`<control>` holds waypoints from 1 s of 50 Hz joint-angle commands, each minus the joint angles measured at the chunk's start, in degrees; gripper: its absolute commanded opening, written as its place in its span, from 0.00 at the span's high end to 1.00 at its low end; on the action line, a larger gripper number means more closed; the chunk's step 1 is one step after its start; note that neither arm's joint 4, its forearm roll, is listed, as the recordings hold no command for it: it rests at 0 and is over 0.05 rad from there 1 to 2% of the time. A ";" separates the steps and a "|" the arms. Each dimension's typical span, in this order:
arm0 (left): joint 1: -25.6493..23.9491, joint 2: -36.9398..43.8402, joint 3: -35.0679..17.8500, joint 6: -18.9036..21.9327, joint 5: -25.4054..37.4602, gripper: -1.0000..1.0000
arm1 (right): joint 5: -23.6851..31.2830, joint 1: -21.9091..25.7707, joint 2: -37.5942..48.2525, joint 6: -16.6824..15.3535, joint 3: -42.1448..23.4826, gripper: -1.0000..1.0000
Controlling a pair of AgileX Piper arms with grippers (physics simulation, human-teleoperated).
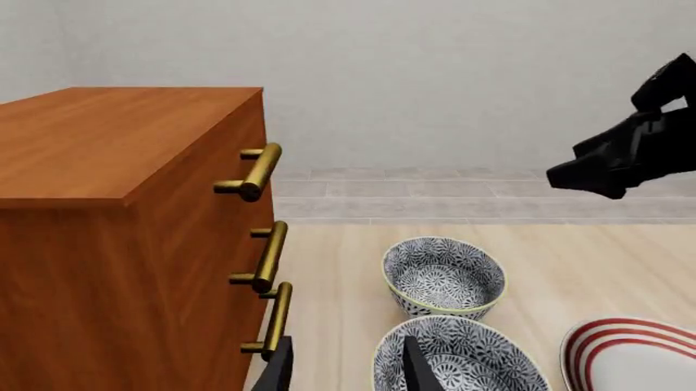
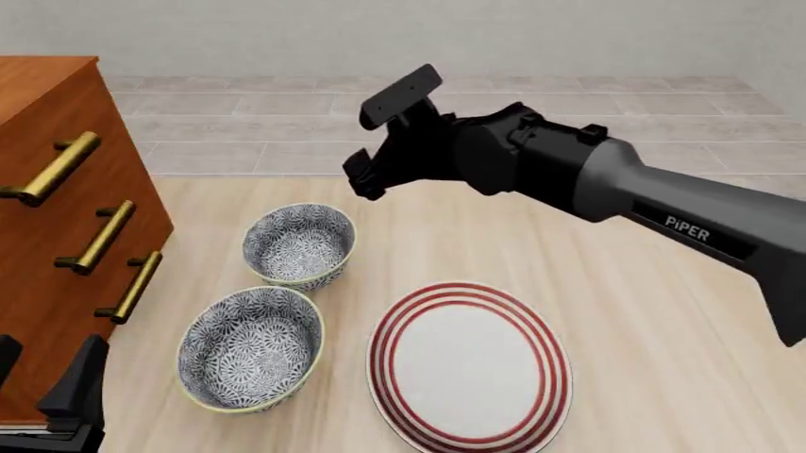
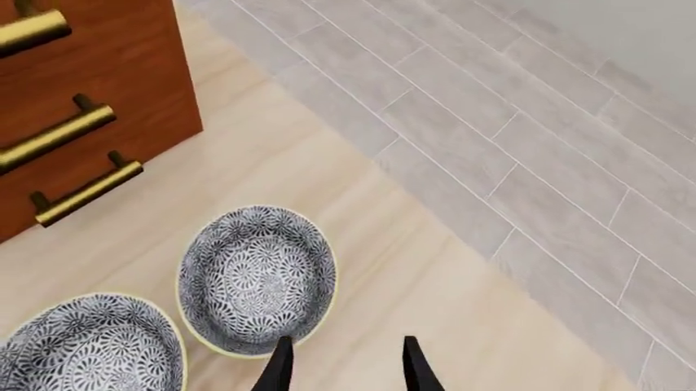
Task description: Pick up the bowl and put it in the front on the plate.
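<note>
While you look down from the front view, you can count two bowls and one plate on the table (image 2: 655, 311). Both bowls look the same, with dark blue-grey and white flowers and a cream rim. The front bowl (image 2: 249, 348) sits close to the table's near edge, toward the left side, and it stands upright. The back bowl (image 2: 298, 246) sits just behind it, a bit farther in, and the two are close but you cannot tell if they touch. The plate (image 2: 469, 366) is white with three red rings, and it lies flat just to the right of the front bowl, also by the near edge. Nothing is on the plate. One brown cabinet (image 2: 51, 236) stands at the table's left edge, with three gold handles on it. Your right gripper (image 2: 365, 175) hangs in the air above the table, to the right of the back bowl, with its fingers apart and holding nothing. Your left gripper (image 1: 345, 366) is low at the near left corner, beside the cabinet, and its two fingers are spread apart with nothing between them, close to the front bowl.
</note>
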 commanded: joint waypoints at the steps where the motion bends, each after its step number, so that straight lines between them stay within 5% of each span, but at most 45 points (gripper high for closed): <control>1: 0.00 0.00 0.00 0.00 0.00 0.00 | 3.05 0.70 5.55 1.46 -6.17 0.00; 50: 0.00 0.00 0.00 0.00 0.00 0.00 | 10.07 0.71 23.70 3.75 -22.65 0.00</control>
